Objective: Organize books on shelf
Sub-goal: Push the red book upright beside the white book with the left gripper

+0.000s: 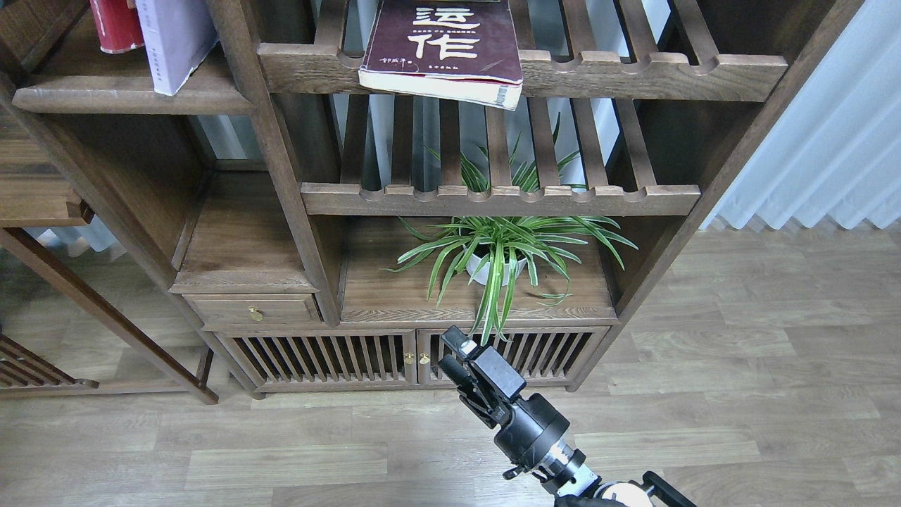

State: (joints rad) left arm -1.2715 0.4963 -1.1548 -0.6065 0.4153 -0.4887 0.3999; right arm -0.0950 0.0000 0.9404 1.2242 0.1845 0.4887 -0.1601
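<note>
The right gripper (456, 354) hung low, its opening unclear; reaching the overhanging maroon book (443, 49) needed a level, two-sided grasp.

I see a dark wooden cabinet (295, 232) on a pale grey-brown plank floor (739, 352). Two slatted racks (493, 197) sit above a potted spider plant (503, 253). Below are slatted doors (317, 359) and a small drawer (253, 308) with brass knobs. White pleated curtains (830, 141) hang at right.
</note>
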